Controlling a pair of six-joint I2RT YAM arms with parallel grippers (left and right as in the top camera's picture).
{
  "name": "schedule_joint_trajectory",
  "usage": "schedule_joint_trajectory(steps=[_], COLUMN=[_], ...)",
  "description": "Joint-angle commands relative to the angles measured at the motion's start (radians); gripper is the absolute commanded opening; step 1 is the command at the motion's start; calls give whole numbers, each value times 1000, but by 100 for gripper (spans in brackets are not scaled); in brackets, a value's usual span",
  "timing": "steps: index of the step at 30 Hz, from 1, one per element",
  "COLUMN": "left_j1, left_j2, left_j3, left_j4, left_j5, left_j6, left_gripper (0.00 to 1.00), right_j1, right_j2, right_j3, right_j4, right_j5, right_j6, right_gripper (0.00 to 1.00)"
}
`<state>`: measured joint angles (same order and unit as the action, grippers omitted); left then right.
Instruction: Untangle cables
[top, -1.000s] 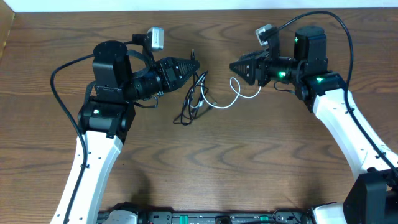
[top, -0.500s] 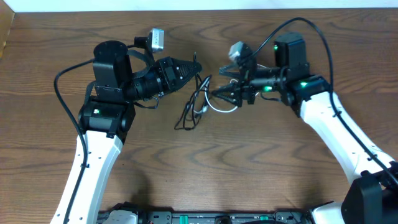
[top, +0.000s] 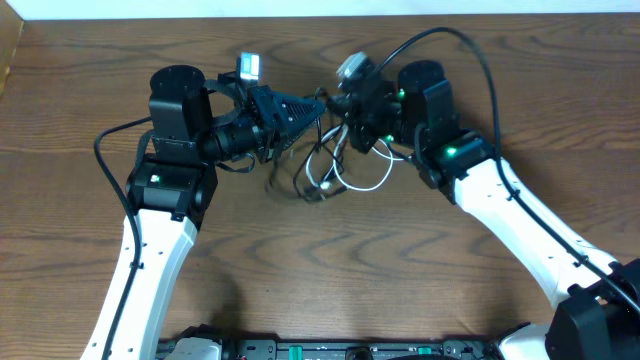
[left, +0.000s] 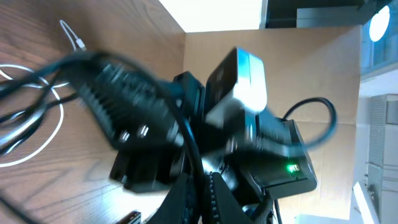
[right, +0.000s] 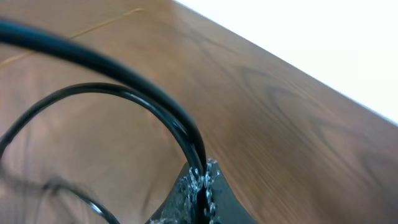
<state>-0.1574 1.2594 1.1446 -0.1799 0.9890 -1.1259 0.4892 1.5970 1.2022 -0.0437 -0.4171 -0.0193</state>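
Across the counter (top: 330, 270) the right arm (top: 500, 200) has swung left. Its pincer (right: 200, 180) nearly meets the left pincer (top: 318, 103). Both are clamped on the black cable (right: 180, 124), looped with the white cable (top: 375, 186) just below them.

High above the table (top: 300, 280), the left gripper (top: 317, 104) and right gripper (top: 338, 108) meet almost tip to tip near the far edge, around centre. The cables (top: 322, 182) hang from between them above the tabletop.
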Motion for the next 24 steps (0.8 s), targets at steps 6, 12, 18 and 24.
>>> schedule_joint_trajectory(steps=[6, 12, 18, 24], left_j1=[37, 56, 54, 21], left_j2=[1, 1, 2, 3], left_j3=[16, 16, 16, 16], left_j4=[-123, -320, -382, -333], left_j5=[-136, -530, -608, -559], left_j6=[212, 388, 503, 595], left_gripper=[8, 8, 8, 12], right_j1=[-264, -447, -535, -422], right_j2=[3, 3, 3, -24], right_j3=[13, 13, 13, 41], right_j4=[-250, -371, -388, -330], right_j5=[343, 129, -190, -562], right_j6=[438, 336, 238, 92], right_gripper=[1, 1, 1, 1])
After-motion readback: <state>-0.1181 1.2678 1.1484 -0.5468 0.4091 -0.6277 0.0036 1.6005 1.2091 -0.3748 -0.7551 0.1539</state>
